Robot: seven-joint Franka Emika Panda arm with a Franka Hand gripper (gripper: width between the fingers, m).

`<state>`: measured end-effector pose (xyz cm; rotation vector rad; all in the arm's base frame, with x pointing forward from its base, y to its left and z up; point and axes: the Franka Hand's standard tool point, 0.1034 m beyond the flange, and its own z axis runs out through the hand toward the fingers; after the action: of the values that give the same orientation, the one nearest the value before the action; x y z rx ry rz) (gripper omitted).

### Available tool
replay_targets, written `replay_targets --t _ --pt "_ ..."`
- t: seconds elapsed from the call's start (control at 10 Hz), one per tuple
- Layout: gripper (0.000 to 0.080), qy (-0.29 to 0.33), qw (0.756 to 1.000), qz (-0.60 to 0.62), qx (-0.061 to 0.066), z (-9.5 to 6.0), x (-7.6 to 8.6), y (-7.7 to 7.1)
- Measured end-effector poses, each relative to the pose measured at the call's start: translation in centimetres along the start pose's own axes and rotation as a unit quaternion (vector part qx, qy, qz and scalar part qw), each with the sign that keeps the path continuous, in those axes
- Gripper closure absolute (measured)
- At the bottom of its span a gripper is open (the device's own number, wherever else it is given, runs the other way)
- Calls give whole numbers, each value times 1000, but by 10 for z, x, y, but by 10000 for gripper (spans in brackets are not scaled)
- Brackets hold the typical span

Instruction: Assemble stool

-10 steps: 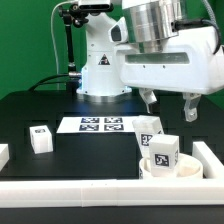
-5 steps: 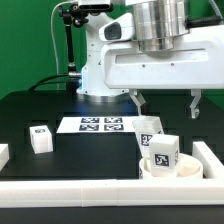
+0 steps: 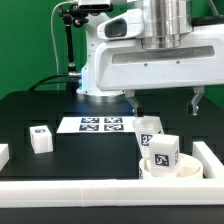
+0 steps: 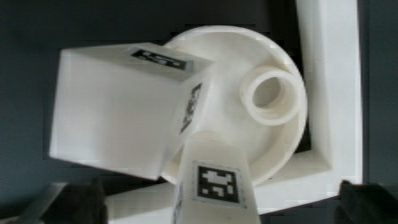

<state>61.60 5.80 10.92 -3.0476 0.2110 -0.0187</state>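
Observation:
The white round stool seat lies at the exterior view's lower right, against the rail corner. One white tagged leg block stands on it, and a second leg leans just behind. Another leg stands alone at the left. My gripper hangs open and empty above the seat, clear of the legs. In the wrist view the seat with its round hole lies below, with one leg and a second tagged leg over it. My gripper shows dark fingers on either side.
The marker board lies flat at mid table before the robot base. A long white rail edges the front and turns up the right side. A white piece shows at the far left edge.
The gripper has shifted a little sideways above the seat and legs, staying open. The seat and legs have not moved.

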Motion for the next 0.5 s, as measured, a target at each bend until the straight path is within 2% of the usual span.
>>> replay_targets --t 0.2,0.5 --pt "151 6 992 -122 -10 1 1 4" --pt "151 2 965 -259 -29 -2 2 7"
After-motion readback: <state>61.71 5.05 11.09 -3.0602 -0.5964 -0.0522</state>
